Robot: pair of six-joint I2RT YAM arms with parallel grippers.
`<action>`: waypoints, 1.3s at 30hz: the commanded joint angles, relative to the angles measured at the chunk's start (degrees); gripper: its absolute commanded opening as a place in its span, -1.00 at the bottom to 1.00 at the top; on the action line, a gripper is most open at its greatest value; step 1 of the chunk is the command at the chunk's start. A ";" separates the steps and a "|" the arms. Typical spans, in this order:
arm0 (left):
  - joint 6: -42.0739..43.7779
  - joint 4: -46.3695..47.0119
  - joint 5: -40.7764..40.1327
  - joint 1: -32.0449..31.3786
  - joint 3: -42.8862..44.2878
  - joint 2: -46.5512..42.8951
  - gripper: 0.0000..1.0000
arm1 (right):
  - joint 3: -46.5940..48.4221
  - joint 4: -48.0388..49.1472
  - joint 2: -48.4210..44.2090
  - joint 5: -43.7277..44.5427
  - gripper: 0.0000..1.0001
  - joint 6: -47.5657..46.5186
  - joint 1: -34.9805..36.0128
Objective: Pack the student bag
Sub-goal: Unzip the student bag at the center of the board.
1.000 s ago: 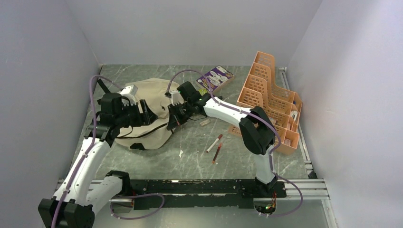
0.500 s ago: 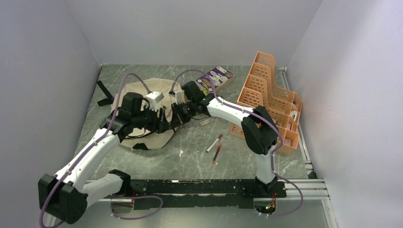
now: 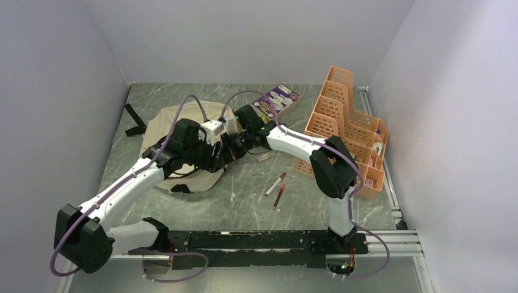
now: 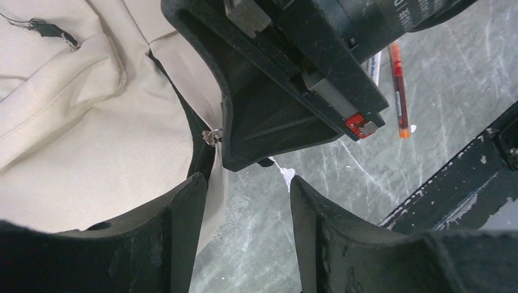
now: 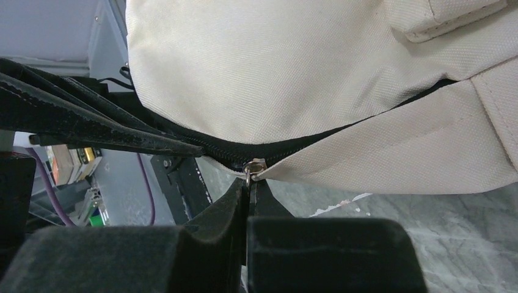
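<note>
I'm on the opening step. The student bag [image 3: 164, 125] lies flat on the table [image 3: 256, 201], left of centre. My right claw [image 5: 250, 183] is pinched tight on the zipper pull [image 5: 253, 166] at the bag's near edge. My left claw [image 4: 245, 183] hangs half-wide just beside it, gripping nothing. Next, I judge, the left must clamp the fabric by the zipper so the right can draw the pull along.

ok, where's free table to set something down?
Bare table between the pens, student bag and base rail; also the far strip behind the bag. Crowded where the left gripper meets the right gripper, which pinches the zipper pull.
</note>
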 commanded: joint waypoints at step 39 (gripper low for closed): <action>0.54 -17.64 -14.48 -5.84 11.08 7.60 -0.90 | 6.84 -13.44 -0.16 14.48 -1.00 -6.81 -1.10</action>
